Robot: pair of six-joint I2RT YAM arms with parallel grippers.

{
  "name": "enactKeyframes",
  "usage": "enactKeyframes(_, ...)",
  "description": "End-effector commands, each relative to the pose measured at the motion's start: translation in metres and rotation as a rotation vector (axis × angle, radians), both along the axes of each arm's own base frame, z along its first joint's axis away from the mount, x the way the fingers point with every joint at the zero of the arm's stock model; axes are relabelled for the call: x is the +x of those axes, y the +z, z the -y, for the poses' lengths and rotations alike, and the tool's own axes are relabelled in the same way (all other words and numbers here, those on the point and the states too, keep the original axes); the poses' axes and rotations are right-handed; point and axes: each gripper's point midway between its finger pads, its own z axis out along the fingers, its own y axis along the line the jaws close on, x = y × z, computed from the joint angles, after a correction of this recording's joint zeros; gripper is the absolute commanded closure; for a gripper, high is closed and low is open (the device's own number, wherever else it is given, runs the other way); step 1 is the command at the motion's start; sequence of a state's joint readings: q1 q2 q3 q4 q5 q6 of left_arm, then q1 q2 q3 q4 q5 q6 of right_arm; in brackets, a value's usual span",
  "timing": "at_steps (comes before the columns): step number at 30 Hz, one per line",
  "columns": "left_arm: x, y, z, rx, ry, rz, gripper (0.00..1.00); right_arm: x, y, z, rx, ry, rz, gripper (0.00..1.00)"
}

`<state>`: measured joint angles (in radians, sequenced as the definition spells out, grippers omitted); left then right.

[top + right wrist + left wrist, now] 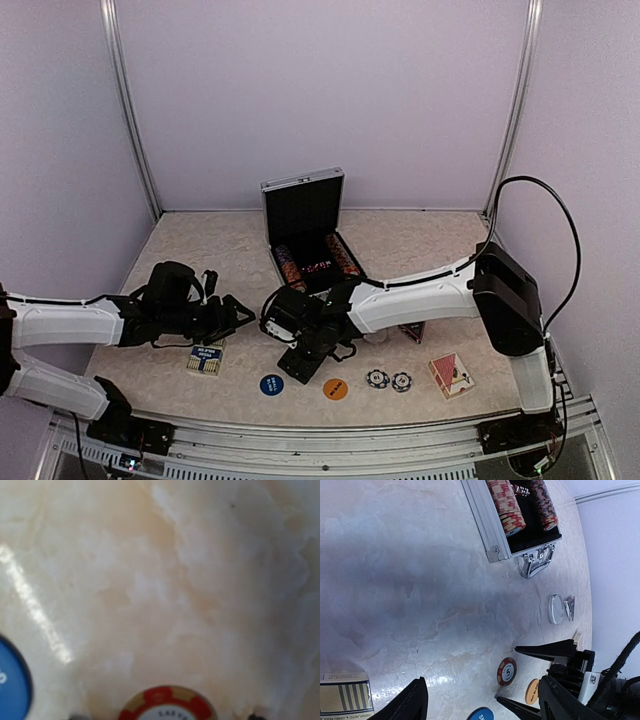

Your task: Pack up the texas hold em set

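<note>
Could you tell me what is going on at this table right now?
Two robot arms are packing a poker set into the open silver case at the back, which holds rows of chips. The right gripper is low over the table, its fingers open on either side of a red chip and not gripping it. The left gripper hovers open and empty nearby. A blue disc, an orange disc, two striped chips, a striped card deck and a red card deck lie loose.
</note>
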<state>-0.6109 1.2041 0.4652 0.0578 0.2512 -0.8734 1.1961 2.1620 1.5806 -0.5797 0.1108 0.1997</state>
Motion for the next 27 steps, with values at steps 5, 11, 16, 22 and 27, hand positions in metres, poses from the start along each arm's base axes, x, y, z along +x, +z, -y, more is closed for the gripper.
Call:
enactKeyframes(5, 0.001, 0.002, 0.0, -0.008, 0.002, 0.006, 0.25, -0.003, -0.021, 0.005, -0.055, -0.009, -0.017, 0.4)
enactKeyframes(11, 0.0, 0.001, 0.0, -0.009, 0.0, 0.004, 0.24, -0.001, -0.018, 0.004, -0.053, -0.012, -0.008, 0.5)
enactKeyframes(16, 0.0, 0.001, 0.001, -0.014, -0.001, 0.004, 0.24, 0.005, -0.014, 0.005, -0.052, -0.021, 0.02, 0.56)
enactKeyframes(22, -0.002, 0.001, 0.003, -0.024, -0.01, 0.0, 0.11, 0.009, -0.01, 0.003, -0.046, -0.027, 0.042, 0.62)
enactKeyframes(27, -0.004, 0.001, 0.007, -0.026, -0.026, -0.001, 0.09, 0.016, 0.011, -0.004, -0.011, -0.019, 0.085, 0.63)
